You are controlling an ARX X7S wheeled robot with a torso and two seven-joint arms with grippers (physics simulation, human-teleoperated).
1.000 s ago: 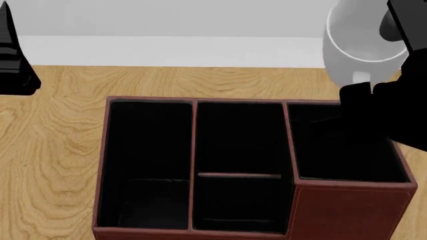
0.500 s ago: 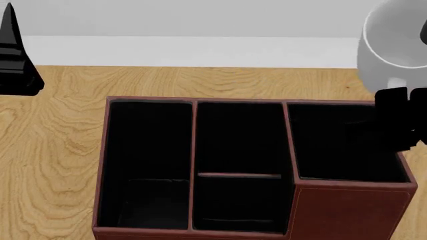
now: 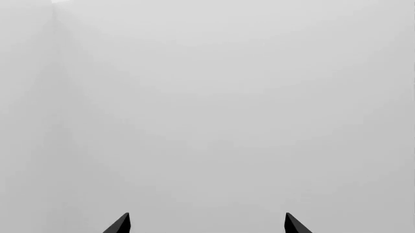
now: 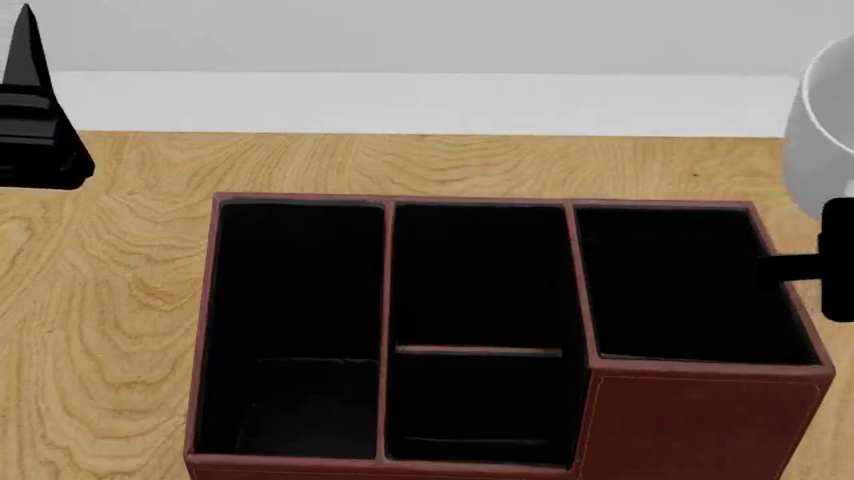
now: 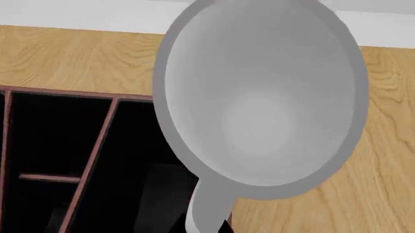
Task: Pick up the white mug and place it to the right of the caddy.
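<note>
We've got the white mug (image 5: 259,102) up in the air at the far right edge of the head view (image 4: 825,140), only a sliver of its left side in shot, hanging above the caddy's right end. Right wrist view looks straight into its open mouth; inside is bare, handle (image 5: 209,206) points back toward the camera. Right gripper (image 4: 834,262) shows only as a black block at the right edge of the head view, just below the mug and over the caddy's right wall; fingertips are just visible at the bottom of the right wrist view, clamped on the handle. The caddy (image 4: 694,425) sits on the wooden table (image 4: 107,300), upright, three black-lined compartments: left, middle split by a shelf (image 4: 478,351), and a right one that stops short of the near face. From the right wrist view the mug overlaps the caddy's right compartment (image 5: 129,160), with bare table to the right of it. Left gripper (image 3: 206,224) is well clear at the far left (image 4: 34,110), pointed at a blank grey wall (image 3: 207,97), two fingertips set wide apart, nothing between them.
</note>
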